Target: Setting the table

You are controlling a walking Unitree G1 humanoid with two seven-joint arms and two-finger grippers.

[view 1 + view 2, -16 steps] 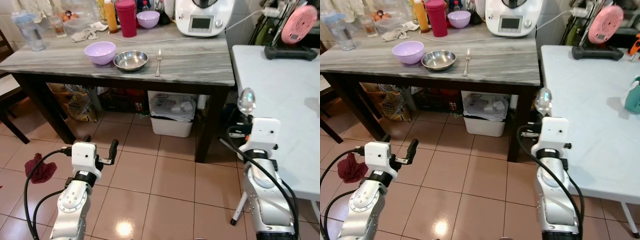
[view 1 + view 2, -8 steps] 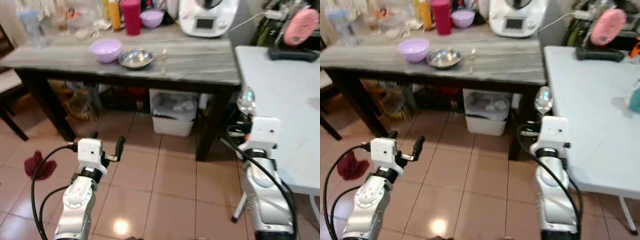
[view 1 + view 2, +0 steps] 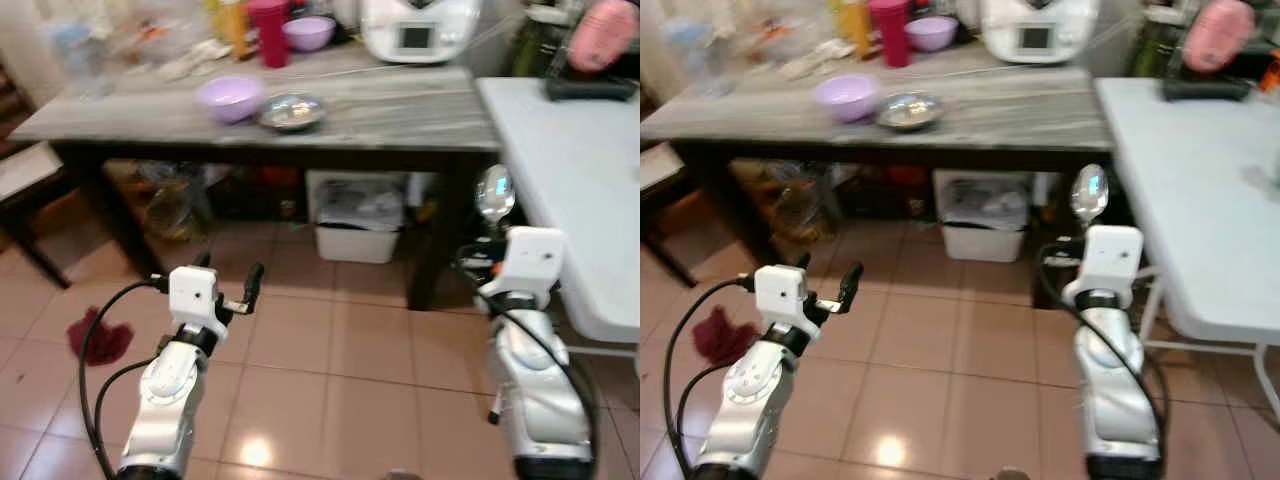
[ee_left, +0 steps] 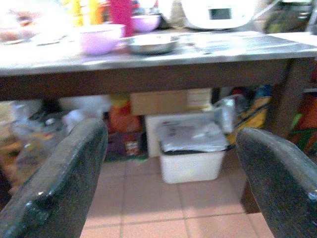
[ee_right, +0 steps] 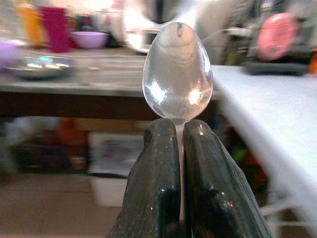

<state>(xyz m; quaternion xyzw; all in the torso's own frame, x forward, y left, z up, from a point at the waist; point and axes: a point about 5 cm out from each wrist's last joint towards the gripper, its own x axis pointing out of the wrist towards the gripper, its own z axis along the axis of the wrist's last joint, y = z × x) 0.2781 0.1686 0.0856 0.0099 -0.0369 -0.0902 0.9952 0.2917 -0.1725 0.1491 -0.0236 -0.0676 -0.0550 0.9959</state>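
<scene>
Gleaming upright in the right tool (image 5: 179,144) — a shiny spoon (image 5: 177,73).

A polished, mirror-bright metal spoon (image 5: 177,69) is pinched between matt, faintly pebbled black fingers (image 5: 158,183). A shiny steel bowl (image 3: 290,111) and a smooth lilac plastic bowl (image 3: 229,97) are borne by a streaked grey table (image 3: 400,110). Glossy floor tiles (image 3: 360,400) are seen below.

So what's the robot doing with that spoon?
The robot stands on the tiled floor, facing the wooden table. Its right gripper is shut on a shiny spoon, held upright. Its left gripper is open, holding nothing. On the table sit a purple bowl and a metal bowl, side by side.
</scene>
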